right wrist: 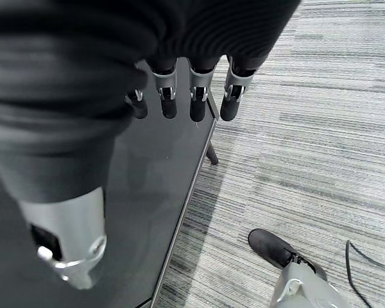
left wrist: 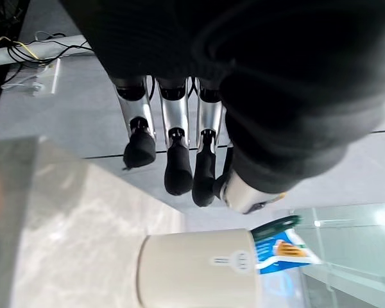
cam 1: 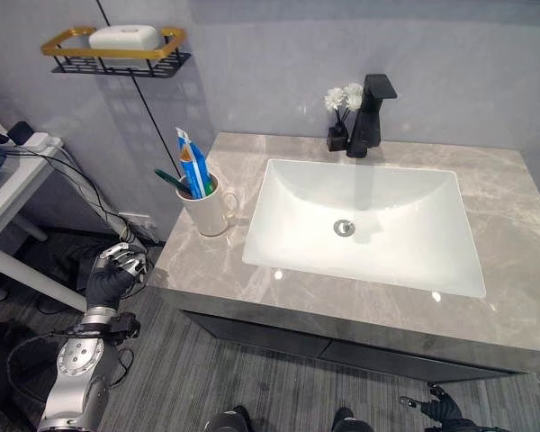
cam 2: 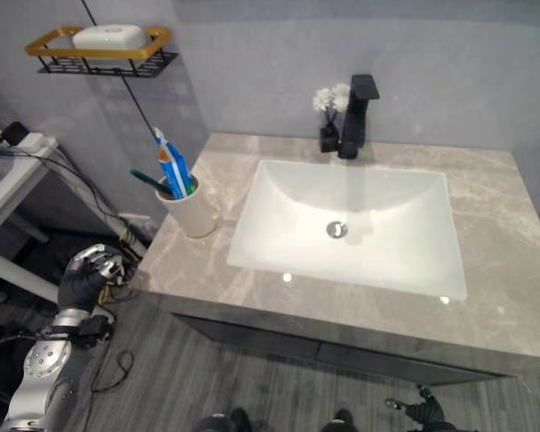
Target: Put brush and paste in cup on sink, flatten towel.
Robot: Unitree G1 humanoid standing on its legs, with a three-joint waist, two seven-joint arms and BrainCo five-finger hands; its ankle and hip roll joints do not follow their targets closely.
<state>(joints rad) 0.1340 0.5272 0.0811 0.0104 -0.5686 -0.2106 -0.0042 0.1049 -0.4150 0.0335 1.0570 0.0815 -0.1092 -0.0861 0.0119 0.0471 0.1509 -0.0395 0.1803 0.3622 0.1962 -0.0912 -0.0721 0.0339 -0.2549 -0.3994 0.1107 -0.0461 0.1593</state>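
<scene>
The cup point(cam 1: 208, 211) stands on the counter point(cam 1: 513, 234), just left of the sink point(cam 1: 369, 225), with the brush point(cam 1: 173, 182) and paste point(cam 1: 193, 165) in it. The tap point(cam 1: 371, 115) stands behind the sink, flowers point(cam 1: 342, 112) just left of it. A soap rack point(cam 1: 117, 49) hangs on the wall, left of the counter.

A grey wall point(cam 1: 279, 54) backs the marble vanity top point(cam 1: 513, 225), above grey striped flooring point(cam 1: 207, 378).
</scene>
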